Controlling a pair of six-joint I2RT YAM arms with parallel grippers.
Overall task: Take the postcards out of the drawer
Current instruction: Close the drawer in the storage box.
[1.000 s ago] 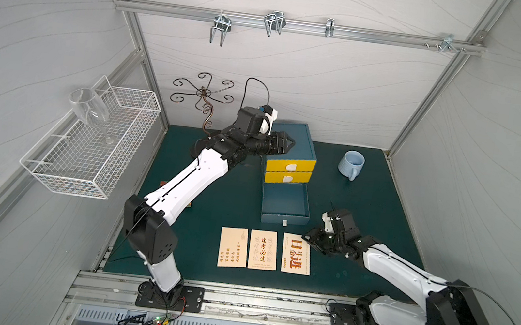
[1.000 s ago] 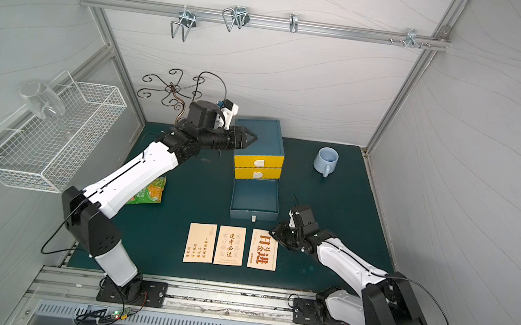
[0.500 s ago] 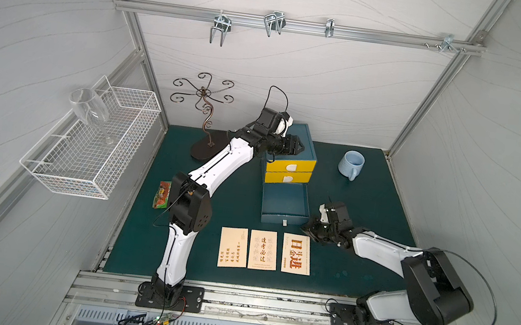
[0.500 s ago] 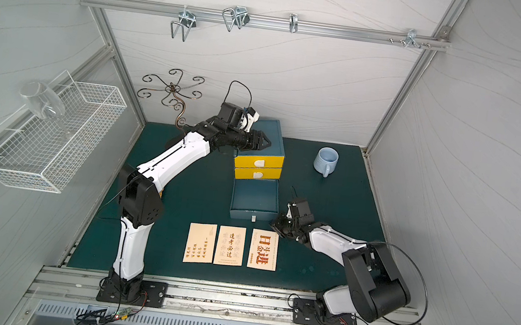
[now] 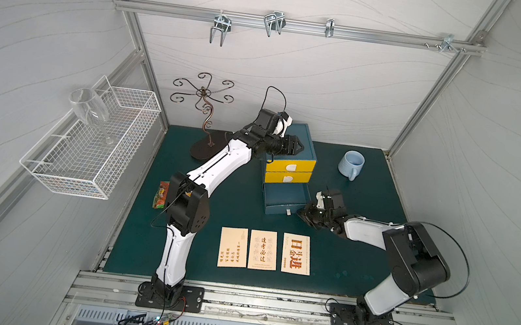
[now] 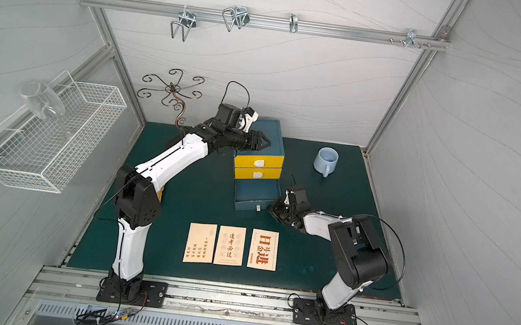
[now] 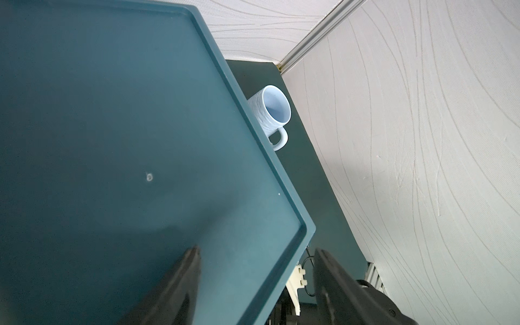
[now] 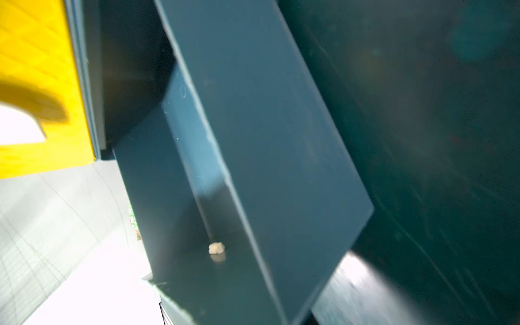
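Observation:
Three cream postcards lie in a row on the green mat in front of the cabinet, and they show in both top views. The bottom drawer is pulled out, and its inside looks bare apart from a small beige crumb. My right gripper sits low at the drawer's front right corner. Its fingers are not clear in any view. My left gripper is open and holds nothing, straddling the front right corner of the teal cabinet top.
Two shut yellow drawers sit above the open one. A pale blue mug stands right of the cabinet. A snack packet lies by the left arm. A scrolled metal stand is at the back left. A wire basket with a wine glass hangs on the left wall.
My right gripper has moved back and left, from beside the cards to the drawer's front right corner. My left gripper has shifted a little to the right over the cabinet top.

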